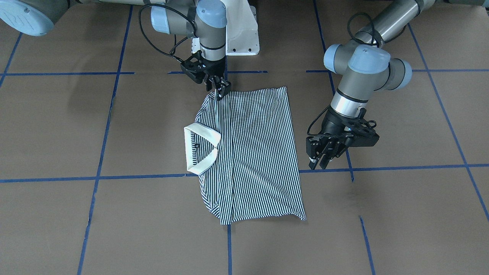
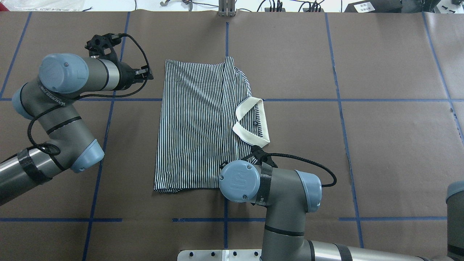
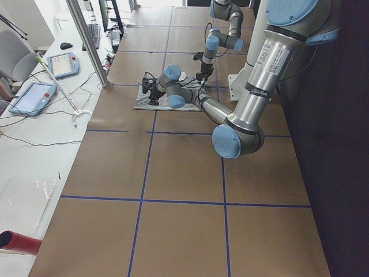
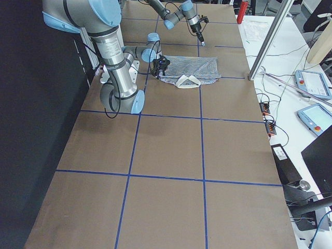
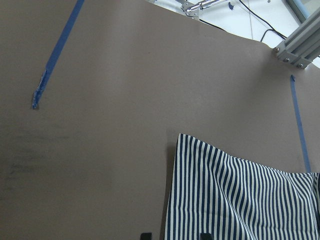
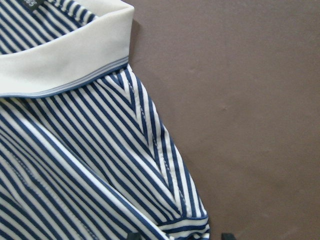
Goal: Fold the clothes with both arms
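The striped polo shirt (image 1: 252, 152) lies flat on the brown table, in a broad, nearly square shape, and also shows in the overhead view (image 2: 192, 127). Its cream collar (image 1: 190, 152) points toward my right side. My right gripper (image 1: 219, 89) is open and sits low over the shirt's near shoulder corner (image 6: 165, 165), with the collar (image 6: 65, 60) just beyond. My left gripper (image 1: 319, 162) is open and empty. It hovers beside the hem end, off the cloth, and its wrist view shows the hem corner (image 5: 240, 200) ahead.
The table is brown paper marked with a grid of blue tape (image 1: 229, 244). The white pedestal base (image 1: 242, 34) stands behind the shirt. A desk with tablets (image 3: 34, 95) and an aluminium post (image 3: 86, 40) run along the far edge.
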{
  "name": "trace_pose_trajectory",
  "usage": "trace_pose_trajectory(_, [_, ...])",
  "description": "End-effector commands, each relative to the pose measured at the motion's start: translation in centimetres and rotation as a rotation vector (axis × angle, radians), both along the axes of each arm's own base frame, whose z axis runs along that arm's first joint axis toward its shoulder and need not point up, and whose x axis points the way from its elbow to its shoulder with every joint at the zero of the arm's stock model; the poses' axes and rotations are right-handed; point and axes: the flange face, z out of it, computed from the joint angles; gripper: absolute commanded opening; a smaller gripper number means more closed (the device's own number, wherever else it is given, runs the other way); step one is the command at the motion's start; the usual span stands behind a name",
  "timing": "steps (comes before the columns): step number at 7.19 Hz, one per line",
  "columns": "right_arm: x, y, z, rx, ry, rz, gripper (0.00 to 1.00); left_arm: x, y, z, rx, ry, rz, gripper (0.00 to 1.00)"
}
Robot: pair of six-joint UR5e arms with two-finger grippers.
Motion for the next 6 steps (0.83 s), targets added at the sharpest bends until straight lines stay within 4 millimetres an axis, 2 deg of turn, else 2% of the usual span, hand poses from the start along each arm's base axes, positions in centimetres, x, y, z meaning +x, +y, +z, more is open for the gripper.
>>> trace_pose_trajectory(1, [-0.1,0.2,-0.1,-0.012,-0.006,-0.011,0.0,0.0,0.0,0.0,0.0,0.0,0.0,0.43])
trace_pose_trajectory(4, [0.5,0.5,-0.7,-0.027,-0.023,-0.035,0.0,0.4,0.5,0.4,-0.016,0.005,0.002,0.43])
trace_pose_trajectory(5, [2.1,0.9,-1.5,-0.03,-0.052,-0.045,0.0,2.3,2.9,-0.2,-0.058,0.048,0.014,0.43])
trace_pose_trajectory(6, [3.2,1.2,-1.2,-0.031,-0.051,-0.045,0.0,3.4,7.7,-0.4,-0.106,0.101,0.046,0.43])
